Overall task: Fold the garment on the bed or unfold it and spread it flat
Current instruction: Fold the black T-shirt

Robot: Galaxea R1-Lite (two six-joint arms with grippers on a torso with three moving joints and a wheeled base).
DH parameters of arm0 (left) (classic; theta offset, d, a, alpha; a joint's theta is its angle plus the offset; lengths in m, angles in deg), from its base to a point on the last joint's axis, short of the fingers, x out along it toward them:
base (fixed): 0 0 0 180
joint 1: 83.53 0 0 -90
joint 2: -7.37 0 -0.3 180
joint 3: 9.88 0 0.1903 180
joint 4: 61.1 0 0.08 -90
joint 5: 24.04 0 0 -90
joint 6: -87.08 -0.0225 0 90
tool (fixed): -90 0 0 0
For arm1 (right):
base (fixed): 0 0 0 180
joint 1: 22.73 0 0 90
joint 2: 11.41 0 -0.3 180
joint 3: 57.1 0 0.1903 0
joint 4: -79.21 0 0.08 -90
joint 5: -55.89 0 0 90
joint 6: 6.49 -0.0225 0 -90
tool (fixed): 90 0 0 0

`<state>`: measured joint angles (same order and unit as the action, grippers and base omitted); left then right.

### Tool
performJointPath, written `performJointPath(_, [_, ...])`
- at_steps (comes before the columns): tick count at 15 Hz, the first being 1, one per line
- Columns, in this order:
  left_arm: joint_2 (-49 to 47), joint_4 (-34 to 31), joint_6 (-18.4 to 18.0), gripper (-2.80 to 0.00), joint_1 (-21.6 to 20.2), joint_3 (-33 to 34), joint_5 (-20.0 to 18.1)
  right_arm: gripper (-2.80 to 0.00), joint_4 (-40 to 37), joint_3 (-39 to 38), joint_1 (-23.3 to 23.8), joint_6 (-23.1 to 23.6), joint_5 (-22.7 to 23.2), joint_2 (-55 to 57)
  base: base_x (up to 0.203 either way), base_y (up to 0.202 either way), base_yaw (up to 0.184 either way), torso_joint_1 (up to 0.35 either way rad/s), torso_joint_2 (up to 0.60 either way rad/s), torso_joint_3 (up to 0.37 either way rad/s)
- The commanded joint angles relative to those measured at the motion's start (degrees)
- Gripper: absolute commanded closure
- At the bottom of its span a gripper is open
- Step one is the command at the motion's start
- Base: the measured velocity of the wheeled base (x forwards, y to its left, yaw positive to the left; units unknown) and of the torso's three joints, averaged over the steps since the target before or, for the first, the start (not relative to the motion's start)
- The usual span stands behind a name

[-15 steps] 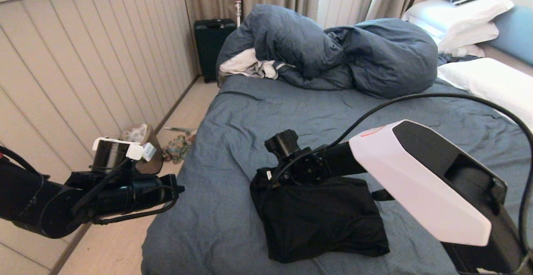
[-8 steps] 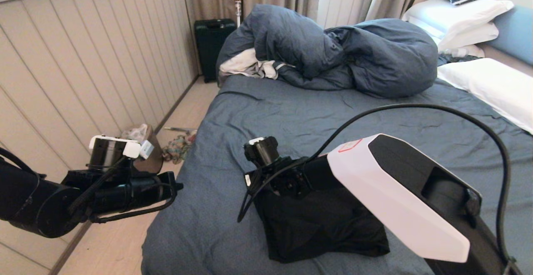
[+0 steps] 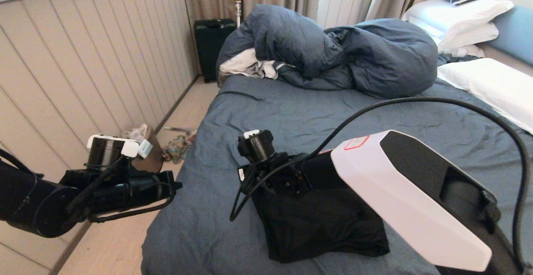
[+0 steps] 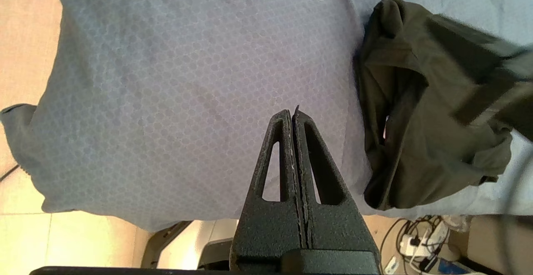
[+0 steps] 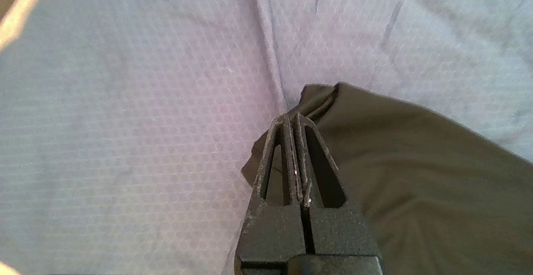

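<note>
The garment point(image 3: 325, 229), a black T-shirt, lies folded in a bundle near the front edge of the bed point(image 3: 291, 116). It shows too in the left wrist view point(image 4: 416, 141) and the right wrist view point(image 5: 416, 175). My right gripper point(image 5: 291, 116) is shut, its tips at the garment's far left corner, with nothing visible between the fingers. In the head view the right wrist point(image 3: 270, 171) hides those fingers. My left gripper point(image 4: 291, 112) is shut and empty, hanging beside the bed's left edge point(image 3: 180, 187), apart from the garment.
A bulky slate-blue duvet point(image 3: 333, 50) with a white-grey cloth point(image 3: 245, 64) is heaped at the far end. White pillows point(image 3: 487, 79) lie at the right. On the floor to the left stand a dark suitcase point(image 3: 212, 41) and a bin point(image 3: 139, 141).
My right arm has swung left across the garment, and its wrist now stands over the garment's far left corner. The garment's top has shifted slightly. The left arm has stayed put.
</note>
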<state>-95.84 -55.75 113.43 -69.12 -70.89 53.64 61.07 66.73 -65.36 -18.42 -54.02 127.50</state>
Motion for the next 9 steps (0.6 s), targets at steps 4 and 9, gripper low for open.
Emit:
performJointPath(4, [0.0,0.1,0.1,0.0,0.0,0.1,-0.1,0.0,0.0,-7.7,3.3,-0.1,-0.2,-8.1,0.0,0.0,0.0,0.0,0.0,0.0])
performJointPath(9, [0.6,0.1,-0.6,0.0,0.0,0.6,-0.2,0.0,1.7,-30.7,5.3,-0.3,-2.3,-16.8,0.0,0.0,0.0,0.0,0.0,0.0])
